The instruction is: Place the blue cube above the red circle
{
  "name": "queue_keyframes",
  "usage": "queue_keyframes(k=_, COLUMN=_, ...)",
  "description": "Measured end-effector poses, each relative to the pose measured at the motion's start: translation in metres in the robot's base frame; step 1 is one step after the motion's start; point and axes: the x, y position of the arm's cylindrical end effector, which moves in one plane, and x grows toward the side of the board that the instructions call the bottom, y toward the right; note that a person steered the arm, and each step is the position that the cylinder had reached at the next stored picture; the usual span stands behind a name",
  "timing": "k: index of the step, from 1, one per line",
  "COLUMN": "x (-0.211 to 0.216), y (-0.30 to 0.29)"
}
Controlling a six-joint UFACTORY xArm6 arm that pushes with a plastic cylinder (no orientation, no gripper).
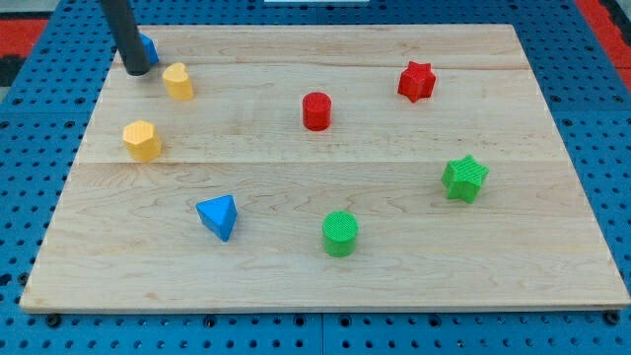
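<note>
behind my tip (137,70) hides the blue cube (149,46)

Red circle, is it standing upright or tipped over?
Upright: the red circle stands on the board with its round flat top facing up.

Landmark = red circle (316,110). My tip (137,71) sits far to its view-left, touching the blue cube (148,46), mostly hidden behind the rod. Btwn cube & circle: yellow block (178,80) just beside the tip, on the low route. Strip toward the view's top of the circle lies bare, w/ red star (416,81) off to the view's right.
</note>
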Motion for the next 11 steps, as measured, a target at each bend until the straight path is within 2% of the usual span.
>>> queue_keyframes(k=1, x=-0.005, y=-0.049)
queue_keyframes(k=2, x=-0.02, y=-0.038)
queue_keyframes(k=3, x=-0.021, y=0.037)
queue_keyframes(k=4, x=-0.028, y=-0.011)
queue_keyframes(k=5, x=-0.055, y=-0.051)
queue_keyframes(k=6, x=-0.059, y=0.004)
queue_keyframes(k=7, x=-0.049, y=0.095)
queue_keyframes(k=8, x=-0.044, y=0.15)
queue_keyframes(k=10, x=-0.067, y=0.138)
queue_keyframes(k=11, x=-0.054, y=0.195)
